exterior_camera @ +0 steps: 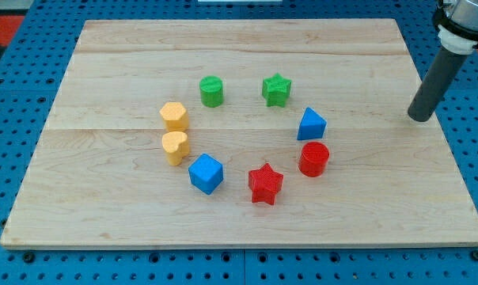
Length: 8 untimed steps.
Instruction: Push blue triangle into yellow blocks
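The blue triangle (311, 124) sits on the wooden board right of centre, just above the red cylinder. The two yellow blocks stand at the left of the ring: a yellow hexagon-like block (174, 115) and, right below it, a yellow heart-shaped block (175, 147). My tip (419, 117) is the lower end of the dark rod at the view's right, about 135 px right of the blue triangle and touching no block.
A green cylinder (211, 91) and a green star (276, 89) lie at the ring's top. A blue cube (206, 173), a red star (265, 184) and a red cylinder (313, 159) lie at its bottom. The board (104, 214) rests on a blue pegboard.
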Tool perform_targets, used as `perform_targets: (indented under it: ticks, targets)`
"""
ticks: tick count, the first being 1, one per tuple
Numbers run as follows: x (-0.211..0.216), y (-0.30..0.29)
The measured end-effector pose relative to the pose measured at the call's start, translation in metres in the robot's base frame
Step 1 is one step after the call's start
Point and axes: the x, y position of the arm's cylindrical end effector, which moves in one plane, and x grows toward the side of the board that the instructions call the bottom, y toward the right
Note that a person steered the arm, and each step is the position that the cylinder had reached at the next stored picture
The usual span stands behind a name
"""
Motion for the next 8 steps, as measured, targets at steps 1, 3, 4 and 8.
perform_targets:
  ticks: [1,3,4,8]
  targets:
    - [0.027,-0.010]
    - [0.122,-0.017]
    - [0.149,-0.049]
    - [0.195,-0.194]
